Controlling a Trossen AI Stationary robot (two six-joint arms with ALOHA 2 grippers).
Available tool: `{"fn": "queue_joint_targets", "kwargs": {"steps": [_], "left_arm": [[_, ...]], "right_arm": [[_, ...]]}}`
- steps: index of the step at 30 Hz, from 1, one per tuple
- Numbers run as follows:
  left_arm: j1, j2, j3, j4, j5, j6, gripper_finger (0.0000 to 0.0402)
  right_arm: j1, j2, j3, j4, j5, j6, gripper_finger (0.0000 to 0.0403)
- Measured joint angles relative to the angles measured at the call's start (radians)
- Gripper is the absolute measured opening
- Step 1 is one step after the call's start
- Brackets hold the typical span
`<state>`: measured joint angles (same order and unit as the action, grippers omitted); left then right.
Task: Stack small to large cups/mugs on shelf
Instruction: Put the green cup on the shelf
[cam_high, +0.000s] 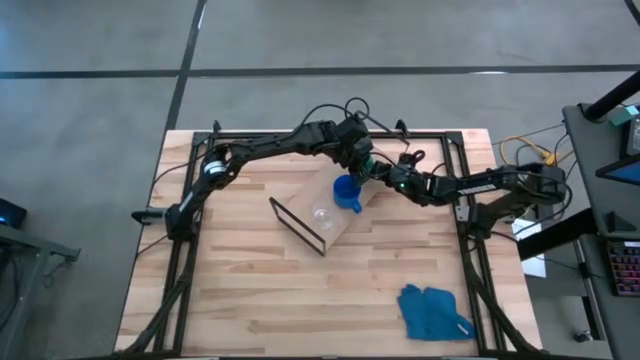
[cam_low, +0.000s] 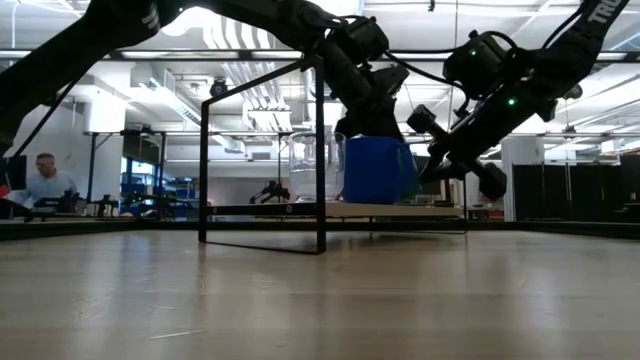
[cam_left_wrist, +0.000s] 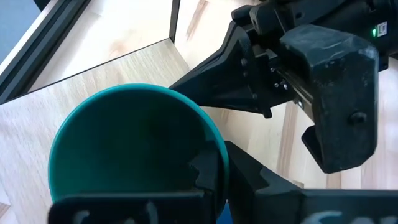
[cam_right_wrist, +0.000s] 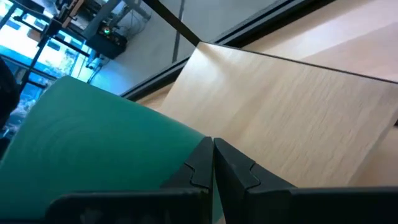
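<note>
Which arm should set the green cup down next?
Left. Its gripper pinches the green cup by its wall beside the blue mug on the shelf; the right gripper only hovers beside.

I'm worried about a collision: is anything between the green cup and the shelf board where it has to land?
Possibly. The left tool holds the green cup over the shelf, with the blue mug right beside it. The right tool, shut, sits close beside the cup above the board.
</note>
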<state>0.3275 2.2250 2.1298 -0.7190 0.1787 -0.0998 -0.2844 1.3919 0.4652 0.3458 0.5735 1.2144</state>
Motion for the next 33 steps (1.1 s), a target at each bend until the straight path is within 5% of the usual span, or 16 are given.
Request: {"fn": "queue_joint_targets", "kwargs": {"steps": [24,33], "left_arm": [[-0.002,0.009,-0.003,0.020,0.002,0.002,0.0001],[-0.002,0.010,-0.003,0.065,0.004,0.002,0.0055]], "right_arm": [[0.000,0.013,-0.002,-0.003,0.004,0.007,0.0008],[0.000,0.016,-0.001,-0.002,0.009,-0.038,0.0008]]}}
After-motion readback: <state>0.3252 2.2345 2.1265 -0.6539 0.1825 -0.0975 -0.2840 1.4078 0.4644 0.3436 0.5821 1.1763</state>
